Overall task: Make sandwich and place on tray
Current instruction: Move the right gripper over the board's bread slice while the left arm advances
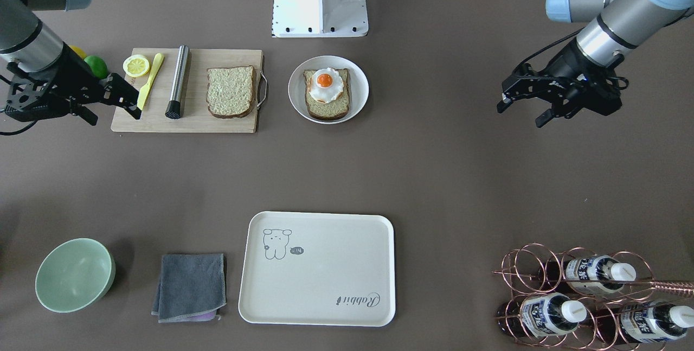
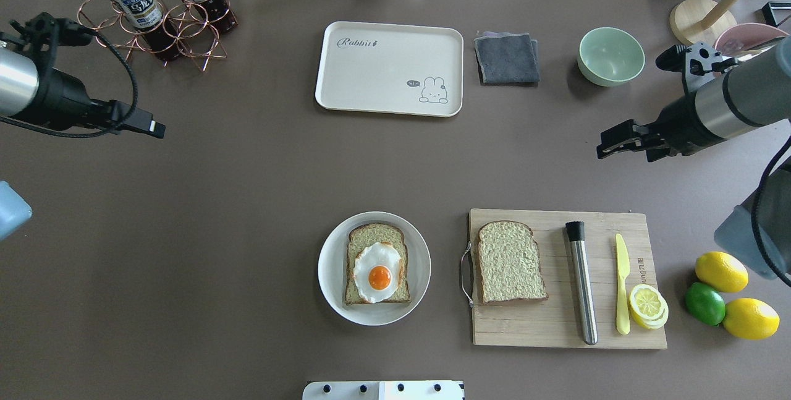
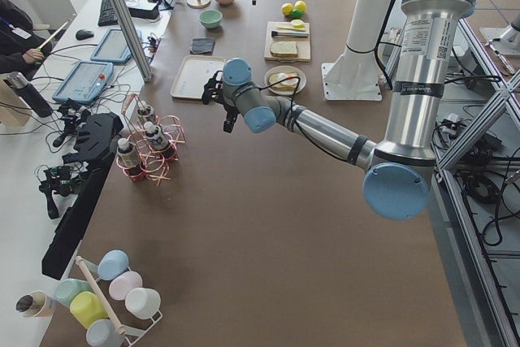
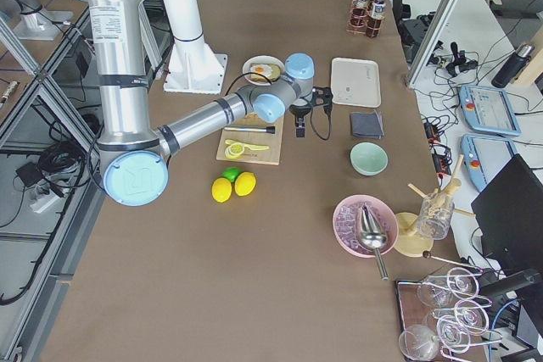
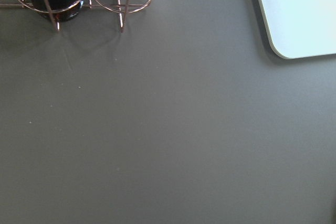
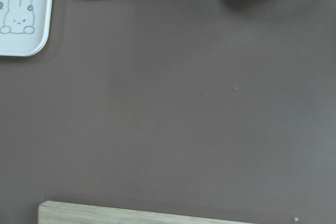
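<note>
One speckled bread slice point(image 2: 510, 262) lies bare on the wooden cutting board point(image 2: 531, 326). The other slice point(image 2: 358, 242) lies on the round white plate point(image 2: 327, 270) with the fried egg point(image 2: 378, 271) on top. The cream tray point(image 2: 383, 72) sits empty at the table's far side; its corner shows in the left wrist view point(image 5: 304, 14) and the right wrist view point(image 6: 21, 19). My left gripper point(image 1: 520, 114) is open and empty, above bare table beside the bottle rack. My right gripper point(image 1: 116, 117) is open and empty, above the table just beyond the board's far right corner.
A copper bottle rack point(image 2: 154, 10) stands far left. A grey cloth point(image 2: 505, 57) and a green bowl point(image 2: 610, 55) lie right of the tray. A steel rod point(image 2: 583, 282), yellow knife point(image 2: 621, 282) and lemon slices point(image 2: 647, 304) share the board. Lemons and a lime point(image 2: 720, 271) lie at its right.
</note>
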